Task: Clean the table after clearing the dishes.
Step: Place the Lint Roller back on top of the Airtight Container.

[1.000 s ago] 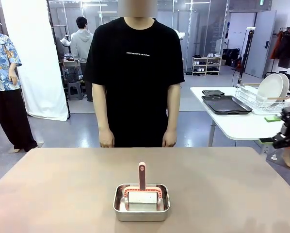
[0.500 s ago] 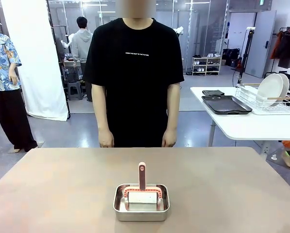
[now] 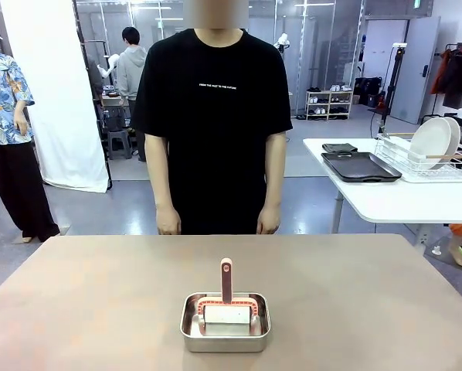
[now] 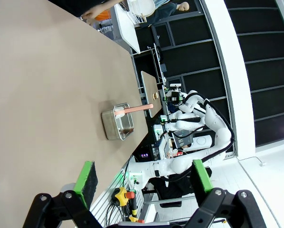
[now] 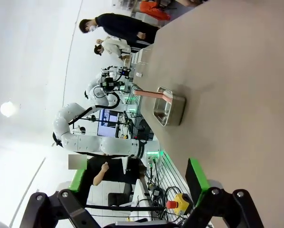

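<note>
The brownish table [image 3: 100, 301] carries a small steel pan [image 3: 225, 323] near its front middle. In the pan stands a pink-handled wiper [image 3: 226, 282] with a white pad. Two white plates [image 3: 436, 141] stand in a wire rack on the white side table, with dark trays [image 3: 360, 166] beside them. My left gripper [image 4: 144, 180] hangs open off the table's side, well away from the pan [image 4: 117, 124]. My right gripper [image 5: 137, 183] is open too, off the opposite side, with the pan [image 5: 169, 110] far ahead. Nothing sits between either pair of green pads.
A person in a black shirt [image 3: 212, 116] stands at the table's far edge, hands down at their sides. The white side table [image 3: 385, 201] stands at the right beyond the table's corner. Other people stand farther back on the left.
My right gripper, seen at the right edge of the front view a second ago, has drawn back to the right until only its green fingertips show there. The pan and the person have not moved.
</note>
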